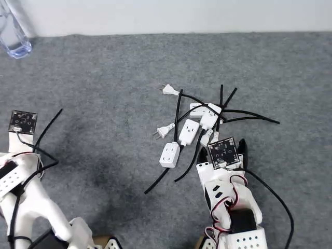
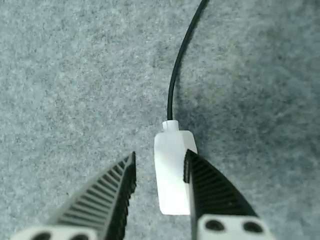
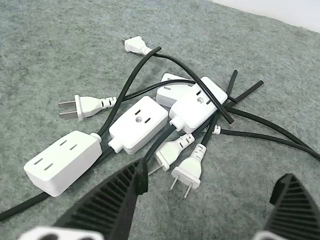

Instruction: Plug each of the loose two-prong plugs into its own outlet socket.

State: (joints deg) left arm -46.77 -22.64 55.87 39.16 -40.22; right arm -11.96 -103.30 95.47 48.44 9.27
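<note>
My left claw is spread, with a white corded block between its fingers, close against one. My right claw gapes wide. A plug lies just ahead of it, with sockets tangled in cords beyond. I judge we're at the first pick. Next, close my left claw on its white block.

A white plug and its twin lie side by side just ahead of the right gripper, prongs toward its spread fingertips. The largest socket lies beside one fingertip (slotted face up). Beyond, a middle socket and a far socket tangle in black cords. A white block lies between the left gripper's parted fingers, touching one.
</note>
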